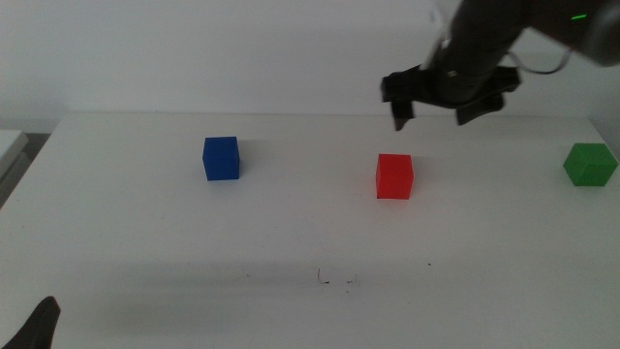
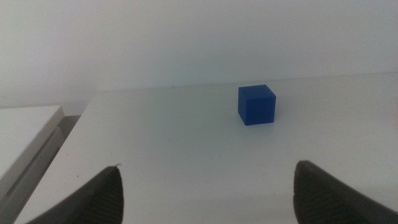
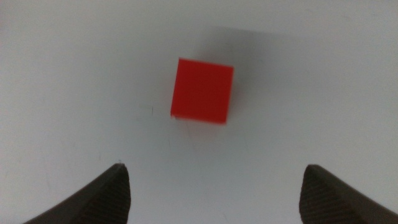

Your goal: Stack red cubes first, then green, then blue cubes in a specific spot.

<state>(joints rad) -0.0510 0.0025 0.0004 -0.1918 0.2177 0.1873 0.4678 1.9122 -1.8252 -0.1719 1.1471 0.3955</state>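
Middle view: plain matte red cube sits below right hand.

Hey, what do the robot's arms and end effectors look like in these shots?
The right end effector is dark grey to black and blocky, with two short dark jaws, thin cables looping near its wrist and a small green light on the arm. The left end effector shows only a dark tip; its wrist view shows two dark, tapered, matte jaws.

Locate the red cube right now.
The small matte red cube sits on the white tabletop right of centre in the middle view, between the blue cube and green cube, below the open right claw.
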